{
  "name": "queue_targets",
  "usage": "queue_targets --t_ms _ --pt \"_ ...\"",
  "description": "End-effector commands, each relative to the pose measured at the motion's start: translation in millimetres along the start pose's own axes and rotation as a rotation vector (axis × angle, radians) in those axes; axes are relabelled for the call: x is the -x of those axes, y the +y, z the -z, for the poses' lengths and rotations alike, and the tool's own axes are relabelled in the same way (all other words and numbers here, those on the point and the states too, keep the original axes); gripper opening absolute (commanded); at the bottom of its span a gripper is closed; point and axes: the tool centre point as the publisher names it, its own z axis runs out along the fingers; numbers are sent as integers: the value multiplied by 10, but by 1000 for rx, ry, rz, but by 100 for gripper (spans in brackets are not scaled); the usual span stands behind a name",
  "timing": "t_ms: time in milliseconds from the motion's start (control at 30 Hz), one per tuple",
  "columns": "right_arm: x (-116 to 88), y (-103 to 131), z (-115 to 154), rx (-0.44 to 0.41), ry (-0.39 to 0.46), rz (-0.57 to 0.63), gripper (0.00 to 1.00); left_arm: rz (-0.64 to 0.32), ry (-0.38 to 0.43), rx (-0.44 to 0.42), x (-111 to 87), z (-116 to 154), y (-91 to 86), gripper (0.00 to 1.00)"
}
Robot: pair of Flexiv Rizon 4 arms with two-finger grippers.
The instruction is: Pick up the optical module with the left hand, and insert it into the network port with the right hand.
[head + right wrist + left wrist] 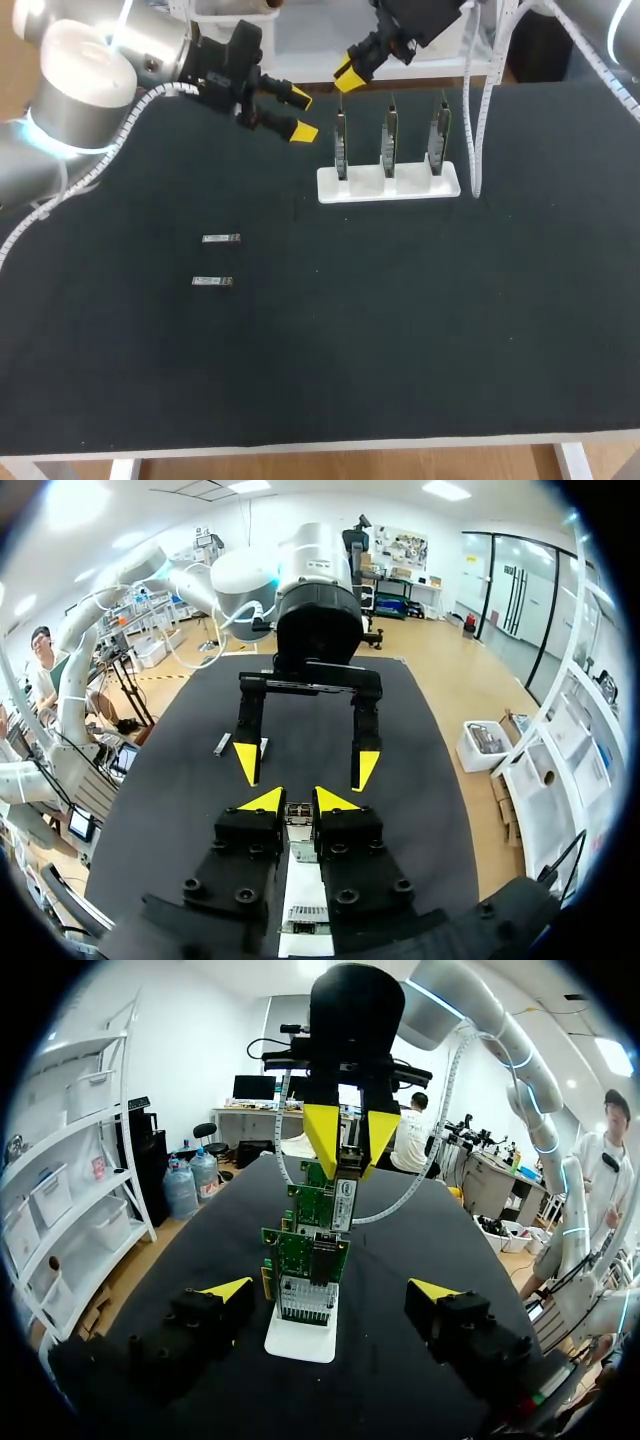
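My right gripper hangs over the leftmost of three upright green cards in a white stand. It is shut on a slim silver optical module, which points down at that card's dark port. From the right wrist view the module shows between the yellow tips. My left gripper is open and holds nothing, a little left of the stand and level with the cards. Two more modules lie flat on the black mat at the left.
A white cable hangs from my right arm beside the stand's right end. The black mat covers the table, with bare room in front of the stand and to the right.
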Motion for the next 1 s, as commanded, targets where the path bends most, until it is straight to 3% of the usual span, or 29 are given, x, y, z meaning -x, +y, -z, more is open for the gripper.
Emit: queue_targets --t_ms 33,1000 --pt "16 -91 -11 688 2 2 0 3 6 -3 13 -3 18 100" --pt "8 -203 -68 706 19 9 0 3 6 -3 13 -3 18 100"
